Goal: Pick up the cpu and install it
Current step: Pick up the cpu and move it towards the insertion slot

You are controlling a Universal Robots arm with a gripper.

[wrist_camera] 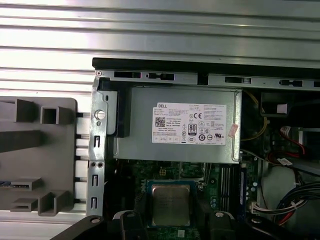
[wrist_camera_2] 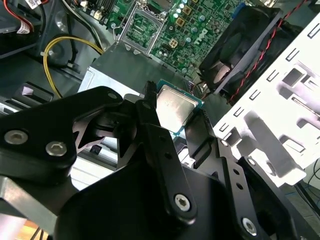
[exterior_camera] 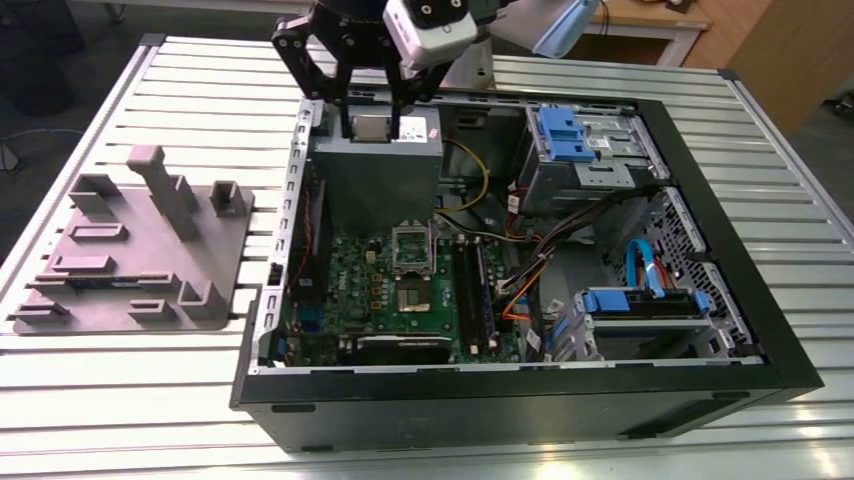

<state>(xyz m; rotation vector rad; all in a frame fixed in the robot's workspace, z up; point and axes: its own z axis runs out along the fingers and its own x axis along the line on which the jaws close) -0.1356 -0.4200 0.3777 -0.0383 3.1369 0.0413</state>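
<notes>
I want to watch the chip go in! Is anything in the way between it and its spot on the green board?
Nothing visible blocks it. The hand holds the cpu over the grey power supply, and the socket on the motherboard lies open beyond it.

We see bright, even light on the slatted table (exterior_camera: 120,400). In the second wrist view glare washes out the metal panel (wrist_camera_2: 300,125), and the cpu (wrist_camera_2: 172,107) shines softly.

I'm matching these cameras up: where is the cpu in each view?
Exterior view: the cpu, held in the pincer, above the power supply.
First wrist view: the cpu near the power supply.
Second wrist view: the cpu against the power supply's grey face.
Shared landmark: the power supply.
</notes>
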